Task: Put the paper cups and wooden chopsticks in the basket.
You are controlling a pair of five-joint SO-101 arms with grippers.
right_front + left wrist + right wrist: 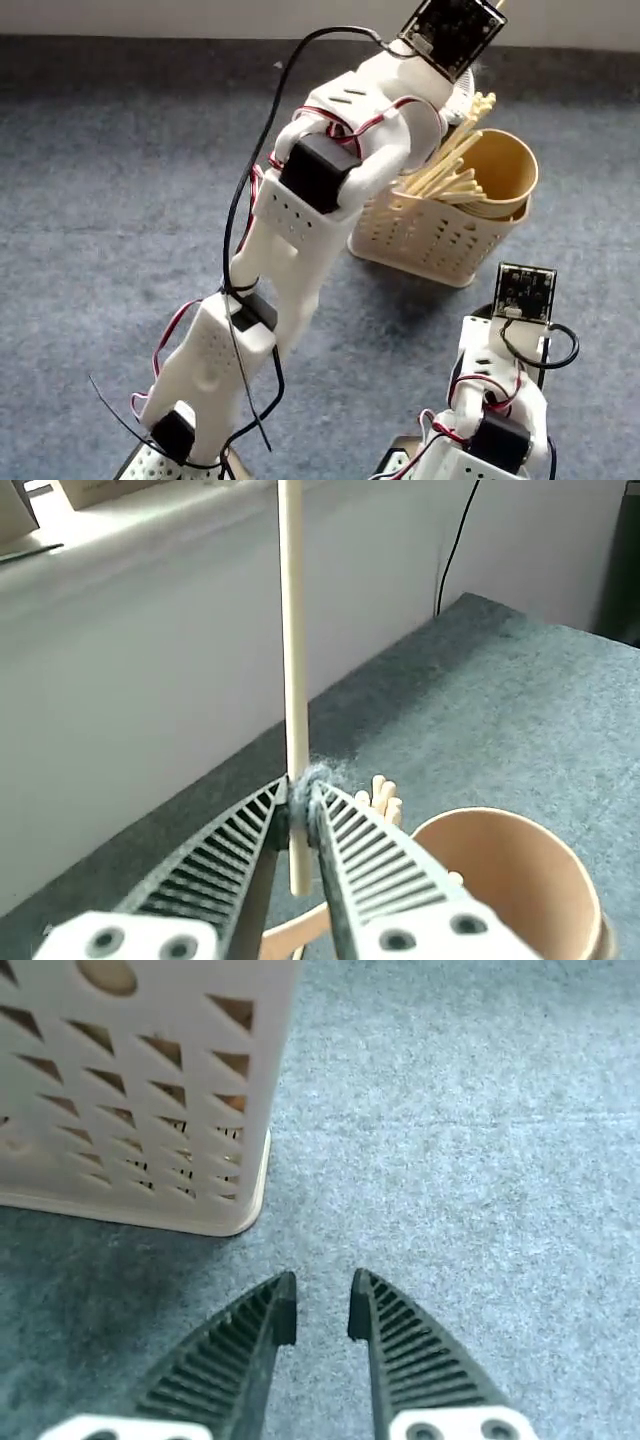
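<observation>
The left arm (300, 220) rises closest to the lens, stretching from the near edge of the grey-carpeted tabletop (120, 200) up over the basket (430, 240). Its left gripper (300, 802) pinches a single wooden chopstick (291, 630), held upright above the basket's contents. The right arm (495, 400) sits low at the near right edge. Its right gripper (322, 1305) hangs just above the carpet beside the basket's perforated wall, its fingers a little apart with nothing between them. The cream basket stands toward the far right of the tabletop. Inside it, a tan paper cup (505, 165) sits at the right end, mouth upward. A bundle of chopsticks (455, 175) leans beside the cup, the tips poking past the far rim.
</observation>
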